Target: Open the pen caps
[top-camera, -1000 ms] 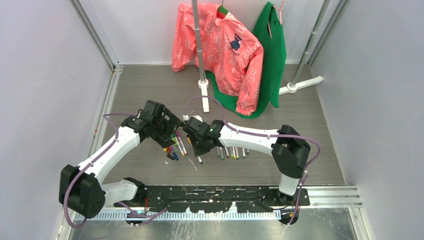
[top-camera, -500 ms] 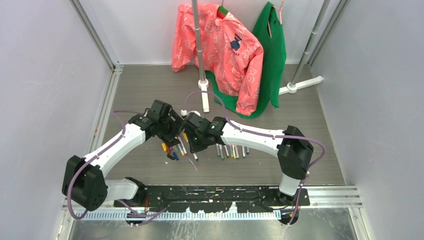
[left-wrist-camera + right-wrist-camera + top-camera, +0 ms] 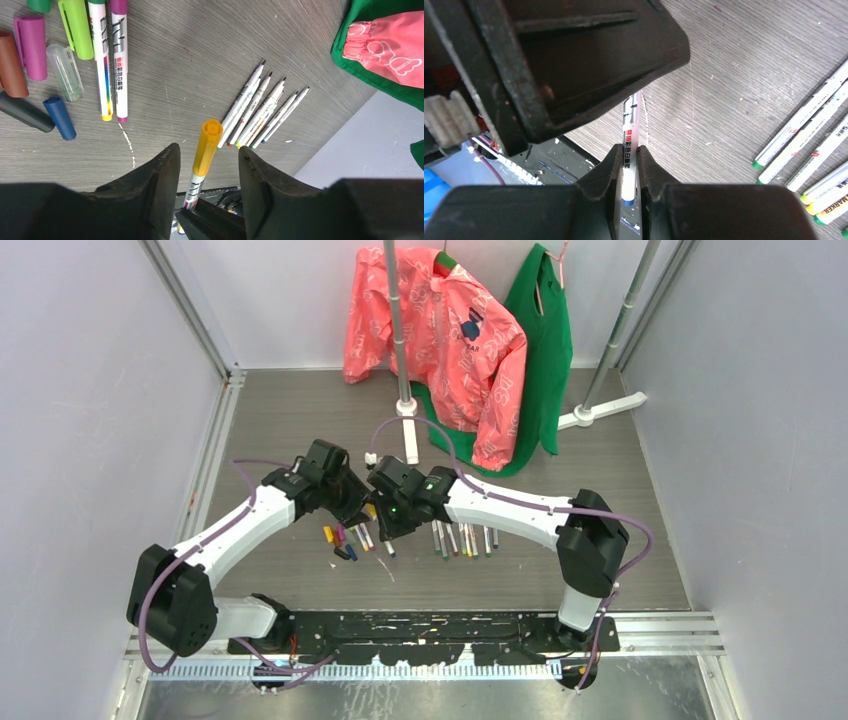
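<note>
Right end effector (image 3: 626,172) clamped on pen (image 3: 630,127) barrel, holding it off the tabletop (image 3: 200,50) so the yellow cap (image 3: 208,142) presents to left end effector (image 3: 207,152). Its jaws stand apart, straddling the cap, not gripping yet.

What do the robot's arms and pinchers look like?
The left arm and right arm have smooth white tubes joined by chunky black joints. A thin purple cable loops along each. The left gripper and right gripper each have two thick, matte black fingers with rounded tips.
</note>
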`<state>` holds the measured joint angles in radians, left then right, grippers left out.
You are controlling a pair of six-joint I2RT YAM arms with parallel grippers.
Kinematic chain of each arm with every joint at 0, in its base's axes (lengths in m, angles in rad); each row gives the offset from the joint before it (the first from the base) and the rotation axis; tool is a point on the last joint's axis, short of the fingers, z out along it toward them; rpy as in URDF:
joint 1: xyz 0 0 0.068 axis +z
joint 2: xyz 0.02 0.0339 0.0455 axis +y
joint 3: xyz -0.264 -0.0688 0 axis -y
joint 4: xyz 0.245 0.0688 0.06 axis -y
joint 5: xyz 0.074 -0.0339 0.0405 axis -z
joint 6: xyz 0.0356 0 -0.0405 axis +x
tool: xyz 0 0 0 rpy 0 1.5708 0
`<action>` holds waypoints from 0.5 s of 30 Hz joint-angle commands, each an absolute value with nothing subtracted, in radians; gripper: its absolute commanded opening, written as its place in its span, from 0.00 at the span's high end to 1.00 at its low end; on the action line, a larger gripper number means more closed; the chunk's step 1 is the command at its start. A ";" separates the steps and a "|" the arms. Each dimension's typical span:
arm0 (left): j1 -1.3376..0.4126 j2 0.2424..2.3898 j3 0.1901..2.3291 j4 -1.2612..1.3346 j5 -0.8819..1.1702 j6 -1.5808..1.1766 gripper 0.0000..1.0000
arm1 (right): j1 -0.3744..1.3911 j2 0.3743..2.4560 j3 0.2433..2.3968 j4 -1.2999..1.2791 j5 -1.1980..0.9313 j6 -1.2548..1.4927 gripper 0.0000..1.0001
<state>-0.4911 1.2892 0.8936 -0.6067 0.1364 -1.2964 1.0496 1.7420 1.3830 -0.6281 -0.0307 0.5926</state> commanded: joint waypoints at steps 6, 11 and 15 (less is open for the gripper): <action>-0.497 1.301 0.897 -0.554 0.149 -1.258 0.63 | 1.025 1.671 1.414 -0.598 -0.075 0.590 0.99; -0.496 1.318 0.903 -0.554 0.148 -1.250 0.68 | 1.020 1.669 1.410 -0.594 -0.084 0.592 0.99; -0.497 1.330 0.909 -0.557 0.146 -1.239 0.71 | 1.016 1.662 1.404 -0.593 -0.090 0.592 0.99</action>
<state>-0.4911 1.3201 0.8936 -0.5838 0.1368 -1.2694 1.0225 1.7279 1.3830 -0.6270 -0.0700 0.5926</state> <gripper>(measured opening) 0.300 0.181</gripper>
